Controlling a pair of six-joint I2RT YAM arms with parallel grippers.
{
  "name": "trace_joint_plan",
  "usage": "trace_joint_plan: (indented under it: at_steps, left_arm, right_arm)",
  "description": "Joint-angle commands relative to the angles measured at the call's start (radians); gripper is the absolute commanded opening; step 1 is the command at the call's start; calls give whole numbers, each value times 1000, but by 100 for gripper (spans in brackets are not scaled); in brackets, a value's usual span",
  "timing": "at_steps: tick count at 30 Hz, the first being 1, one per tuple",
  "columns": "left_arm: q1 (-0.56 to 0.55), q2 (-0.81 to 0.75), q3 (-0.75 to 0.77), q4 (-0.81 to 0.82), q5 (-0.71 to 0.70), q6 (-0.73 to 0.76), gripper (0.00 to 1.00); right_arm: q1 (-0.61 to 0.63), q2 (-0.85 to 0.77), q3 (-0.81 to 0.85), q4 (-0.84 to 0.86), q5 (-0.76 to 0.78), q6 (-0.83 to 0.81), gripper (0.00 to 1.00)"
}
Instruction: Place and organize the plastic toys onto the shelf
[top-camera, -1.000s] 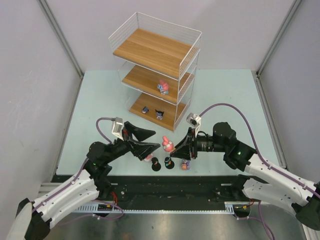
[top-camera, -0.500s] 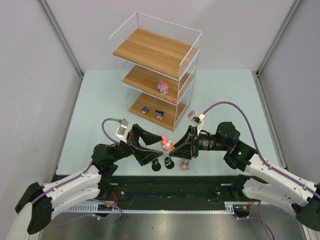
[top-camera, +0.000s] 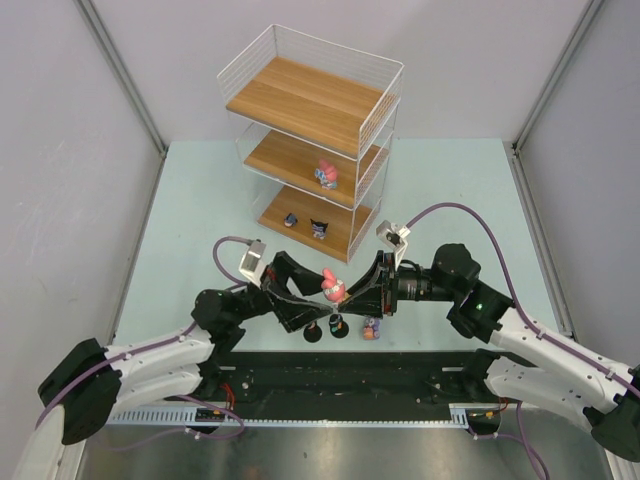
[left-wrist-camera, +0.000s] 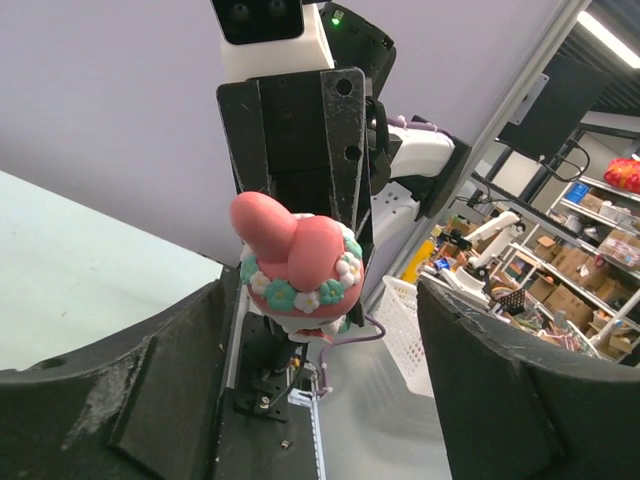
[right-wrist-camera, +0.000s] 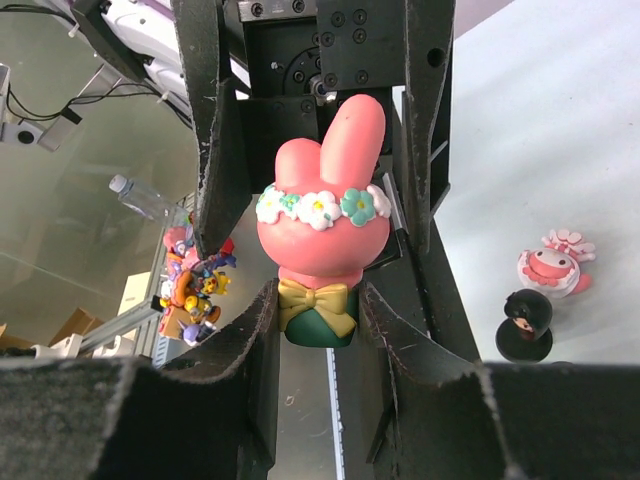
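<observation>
Jaws of my right gripper (right-wrist-camera: 319, 312) pinched the pink bunny figurine (right-wrist-camera: 322, 225); my left gripper (left-wrist-camera: 325, 350) gaped around it, untouching.

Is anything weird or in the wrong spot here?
Only the pink bunny looks odd: it hangs in the air, pinched at its green bottom by the right fingers, with the left fingers spread either side of its head. Nothing looks broken or spilled. A few small toys sit off the shelf, by the arms.
</observation>
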Motion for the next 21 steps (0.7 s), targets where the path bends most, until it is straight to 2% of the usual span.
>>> trace_joint_plan:
  at_steps: [1,21]
  left_arm:
    - [-15,23,21,128,10,-30,78]
    - [-18,26,29,140,-11,-35,62]
  right_arm:
    - [-2,-9,36,66,-23,10,0]
    - [12,-2,13,84,-24,31,0]
